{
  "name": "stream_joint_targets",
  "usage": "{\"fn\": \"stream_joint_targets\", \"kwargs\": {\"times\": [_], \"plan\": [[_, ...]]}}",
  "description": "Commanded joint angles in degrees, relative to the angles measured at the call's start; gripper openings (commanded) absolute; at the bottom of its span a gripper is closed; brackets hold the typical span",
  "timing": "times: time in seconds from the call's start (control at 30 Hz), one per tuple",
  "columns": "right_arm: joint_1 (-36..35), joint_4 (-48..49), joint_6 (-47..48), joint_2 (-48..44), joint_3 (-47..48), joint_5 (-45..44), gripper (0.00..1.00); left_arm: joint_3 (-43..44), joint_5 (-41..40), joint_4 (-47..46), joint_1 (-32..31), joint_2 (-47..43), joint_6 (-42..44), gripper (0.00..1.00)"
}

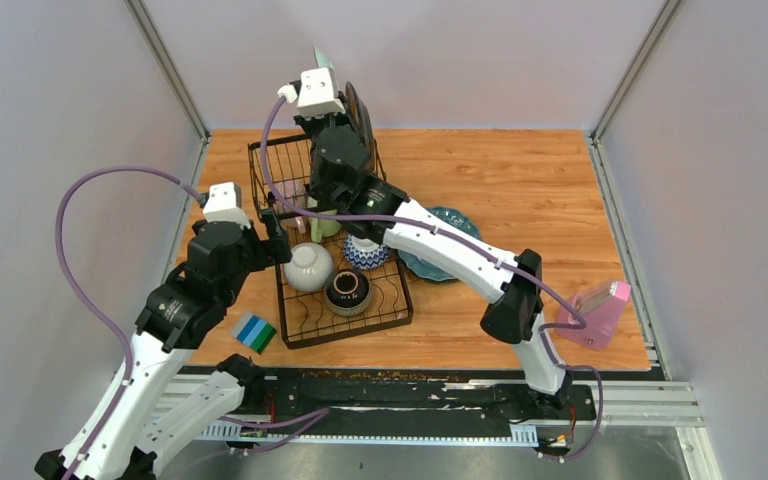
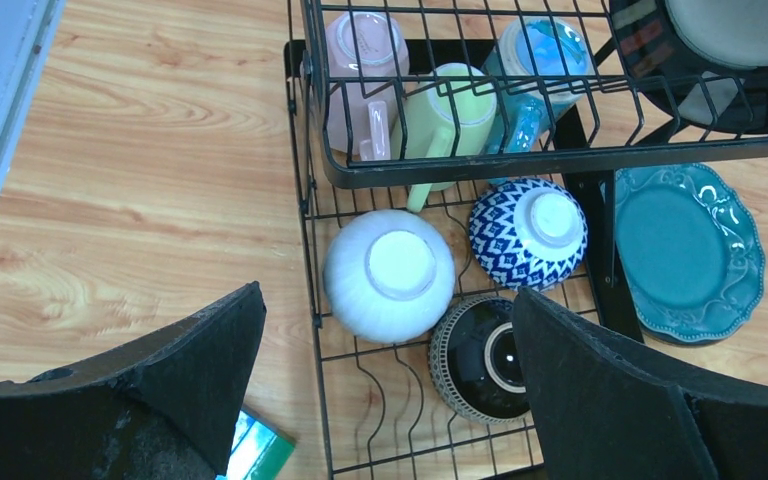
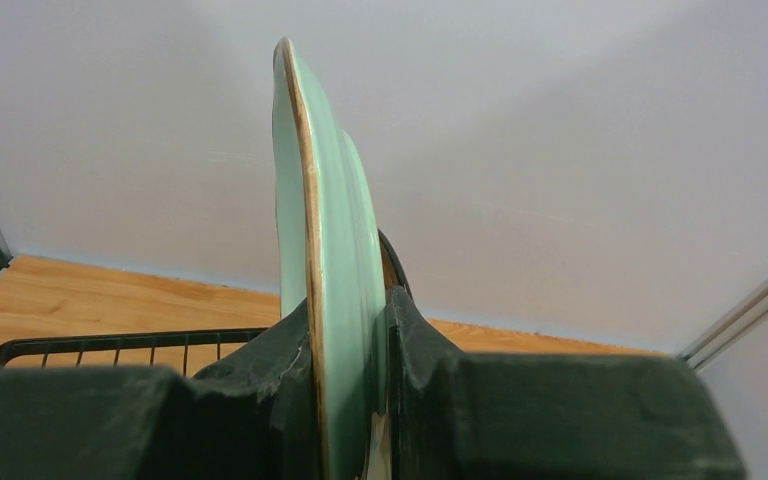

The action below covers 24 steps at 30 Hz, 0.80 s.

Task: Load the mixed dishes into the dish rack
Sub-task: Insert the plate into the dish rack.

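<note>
My right gripper (image 3: 348, 305) is shut on a pale green plate (image 3: 335, 230), held upright on edge above the back of the black wire dish rack (image 1: 305, 325). A black-rimmed plate (image 2: 730, 50) stands in the taller basket beside pink (image 2: 365, 60), green (image 2: 450, 110) and blue (image 2: 545, 60) mugs. A white bowl (image 2: 390, 275), a blue-patterned bowl (image 2: 528, 232) and a dark bowl (image 2: 480, 360) lie upside down on the lower tray. My left gripper (image 2: 388, 295) hovers open above that tray, holding nothing. A teal plate (image 2: 695, 250) lies on the table right of the rack.
A blue-green striped sponge (image 1: 255, 333) lies by the rack's near left corner. A pink container (image 1: 600, 312) stands at the table's right edge. The right arm (image 1: 460, 260) stretches over the teal plate. Grey walls close in the wooden table (image 1: 520, 180).
</note>
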State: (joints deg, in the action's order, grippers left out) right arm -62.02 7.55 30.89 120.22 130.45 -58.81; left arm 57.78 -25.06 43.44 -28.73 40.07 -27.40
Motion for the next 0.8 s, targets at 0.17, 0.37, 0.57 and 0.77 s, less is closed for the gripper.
{"fn": "stream_joint_targets", "kwargs": {"times": [0.17, 0.37, 0.57, 0.77], "plan": [[0.4, 1.6, -5.2, 2.2, 4.3, 0.1, 0.01, -0.3, 1.3, -2.0, 0.3, -0.3, -0.8, 1.00], [0.9, 0.1, -7.3, 3.4, 5.0, 0.2, 0.01, 0.0, 1.4, -2.0, 0.3, -0.4, -0.5, 1.00], [1.4, -2.9, -10.5, 3.9, 4.8, 0.7, 0.01, 0.1, 2.0, -2.3, 0.3, 0.1, -0.5, 1.00], [2.1, -5.6, -12.8, 4.2, 4.7, 1.3, 0.01, -0.2, 2.3, -2.4, 0.3, 0.3, -0.6, 1.00]]}}
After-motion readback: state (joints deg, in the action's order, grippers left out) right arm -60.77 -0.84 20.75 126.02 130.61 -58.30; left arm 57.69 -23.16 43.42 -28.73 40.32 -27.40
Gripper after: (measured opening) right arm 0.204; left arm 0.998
